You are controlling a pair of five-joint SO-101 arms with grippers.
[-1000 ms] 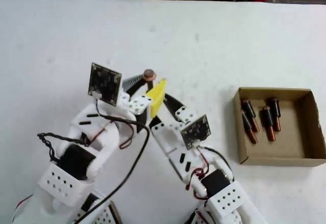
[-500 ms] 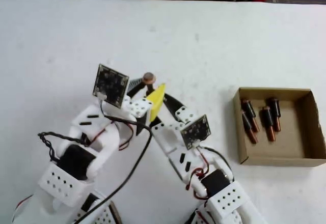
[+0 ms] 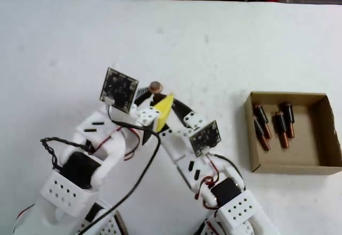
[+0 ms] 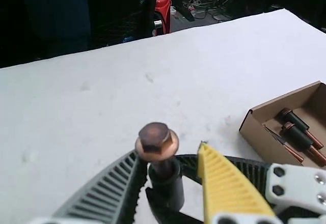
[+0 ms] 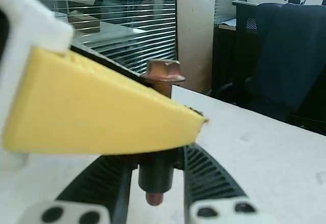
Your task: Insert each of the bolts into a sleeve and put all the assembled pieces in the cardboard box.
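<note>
The right gripper (image 5: pixel 155 180) clamps the sleeve (image 5: pixel 157 168), with the bolt (image 5: pixel 162 72) seated in it. The left gripper (image 4: pixel 168 151) straddles the sleeve, jaws slightly apart. The box (image 3: pixel 307 145) sits at three o'clock. The yellow finger (image 4: pixel 221 186) could snag the bolt head and tug it loose.

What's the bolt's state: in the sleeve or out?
In. The bolt runs through the sleeve: head above one end, tip poking out the other.

Left gripper (image 4: pixel 168 155) crowds right gripper (image 5: pixel 155 163); open table (image 3: pixel 224 48) toward cardboard box (image 3: pixel 251 139).
</note>
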